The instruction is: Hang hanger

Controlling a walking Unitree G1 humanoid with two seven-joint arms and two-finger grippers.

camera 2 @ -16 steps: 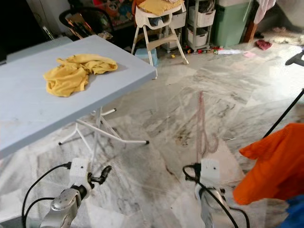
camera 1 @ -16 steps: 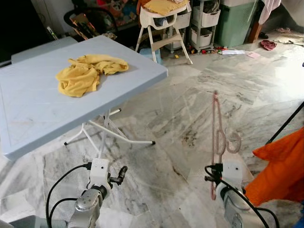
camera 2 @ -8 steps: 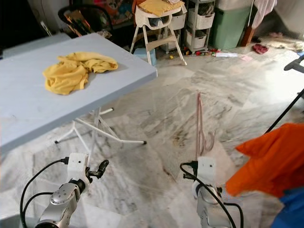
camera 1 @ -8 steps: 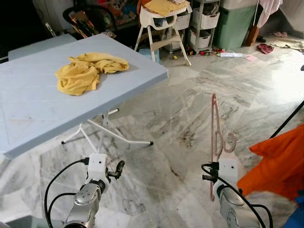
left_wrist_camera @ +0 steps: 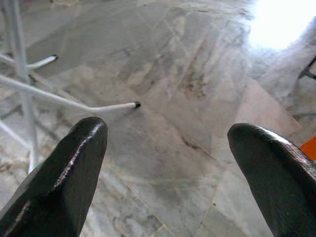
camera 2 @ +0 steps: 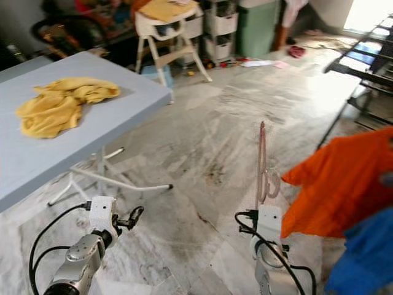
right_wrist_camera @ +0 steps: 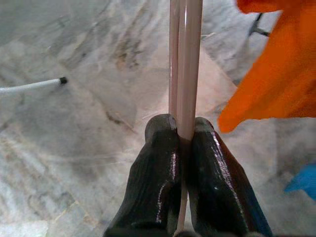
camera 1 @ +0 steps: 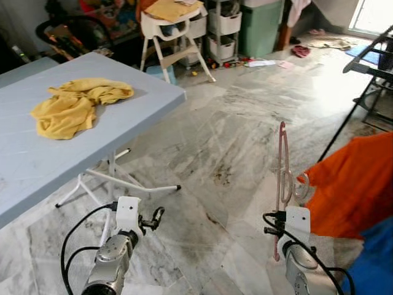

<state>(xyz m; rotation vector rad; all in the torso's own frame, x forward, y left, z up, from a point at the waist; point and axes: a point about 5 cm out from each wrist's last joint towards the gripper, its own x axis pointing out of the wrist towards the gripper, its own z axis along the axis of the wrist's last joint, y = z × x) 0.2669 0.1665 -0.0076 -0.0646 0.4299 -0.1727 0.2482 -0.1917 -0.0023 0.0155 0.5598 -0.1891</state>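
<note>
Right claw [right_wrist_camera: 181, 129] pinches thin pink plastic hanger [camera 1: 282, 166] near its bottom bar; looks light, stiffish, probably wobbly. Left claw [left_wrist_camera: 170, 148] gapes wide, empty.

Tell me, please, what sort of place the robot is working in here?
Most likely a lived-in home, perhaps a laundry corner: a child's high chair and storage drawers stand at the back, and an orange garment hangs beside the pink hanger.
</note>
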